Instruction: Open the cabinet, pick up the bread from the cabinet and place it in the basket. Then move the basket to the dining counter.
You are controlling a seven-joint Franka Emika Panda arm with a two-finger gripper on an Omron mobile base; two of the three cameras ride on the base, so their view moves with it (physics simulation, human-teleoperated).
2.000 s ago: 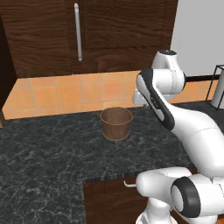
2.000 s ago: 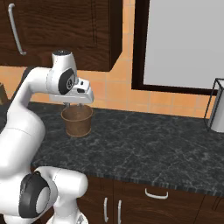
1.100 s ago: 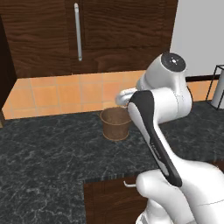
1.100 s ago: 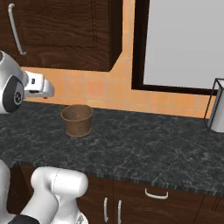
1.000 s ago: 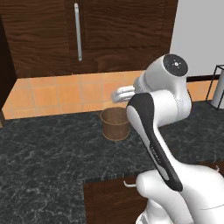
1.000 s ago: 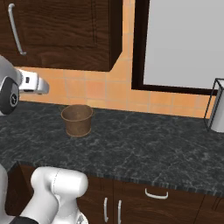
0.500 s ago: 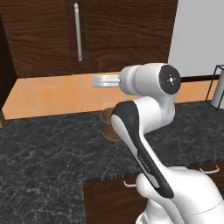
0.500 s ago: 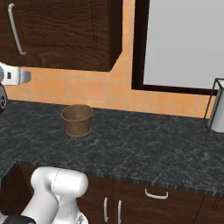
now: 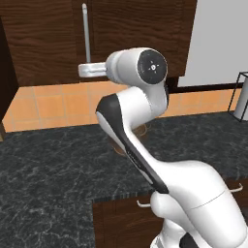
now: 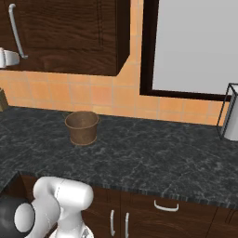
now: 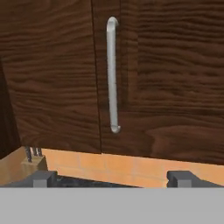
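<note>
Two dark fingertips (image 11: 41,178) stand wide apart with nothing between them, the gripper (image 9: 85,70) raised level in front of the cabinet (image 11: 166,78) and pointing at its closed doors. One long silver handle (image 11: 112,74) runs straight up and down just right of the door seam, its lower end above the gripper's line. Below, the basket (image 10: 82,127) sits upright on the black granite counter (image 10: 153,158), mouth up, near the tiled wall, with bare counter on all sides. At the far left stands a knife block (image 11: 31,162).
</note>
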